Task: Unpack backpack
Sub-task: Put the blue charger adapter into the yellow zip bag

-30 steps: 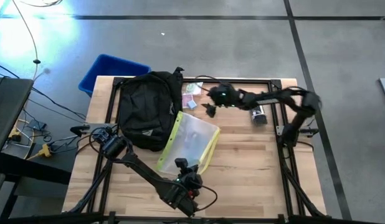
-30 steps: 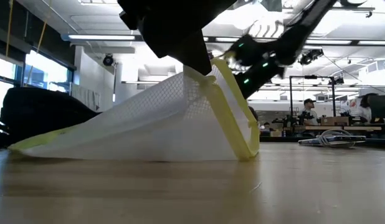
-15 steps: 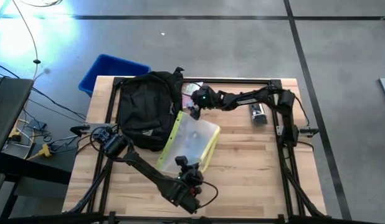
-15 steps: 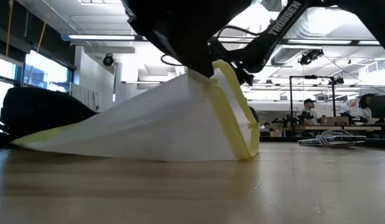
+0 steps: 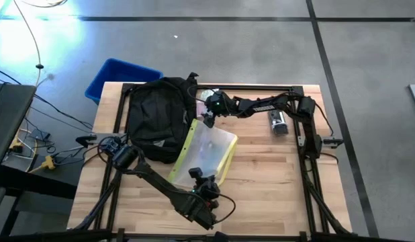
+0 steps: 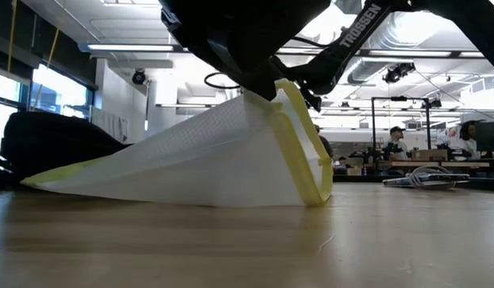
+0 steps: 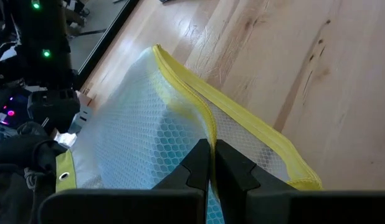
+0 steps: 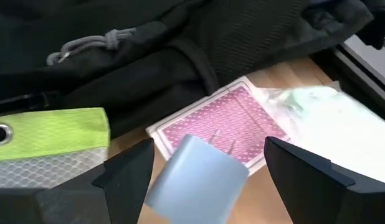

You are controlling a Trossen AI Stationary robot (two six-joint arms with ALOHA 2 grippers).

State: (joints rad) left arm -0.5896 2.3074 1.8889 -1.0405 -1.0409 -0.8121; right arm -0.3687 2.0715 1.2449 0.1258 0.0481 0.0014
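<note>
Meanwhile: pouch pinched, card in the open jaws

Backpack [image 5: 159,119] lying flat at about ten o'clock on the table [image 5: 274,181], far-left quarter, touching the pouch [image 5: 206,153] along its right edge. Pouch sloping from the backpack toward six o'clock, yellow hem raised. Left gripper [image 7: 211,163] at six o'clock, near the front edge, clenched on that raised hem and holding it off the wood. Right gripper [image 8: 205,163] at twelve o'clock, just beside the backpack's top right corner, fingers spread wide and grasping nothing; between them a pale blue card [image 8: 195,178], beyond it a pink patterned card [image 8: 220,127] and a clear wrapped packet [image 8: 317,118], all on bare wood against the backpack's fabric. Small dark cylinder [image 5: 279,125] at two o'clock. Blue bin [image 5: 120,75] off the table's far-left corner.

Step in hand, by the look of it: picking up the loose blue card. Best done by lowering straight, keeping the card centred between the fingers, closing only once both tips sit flat on the wood. Worth avoiding the drawstring [image 8: 86,45] and the pouch's green tab [image 8: 52,134]. Left grip better kept steady, so the pouch does not drag the backpack.
</note>
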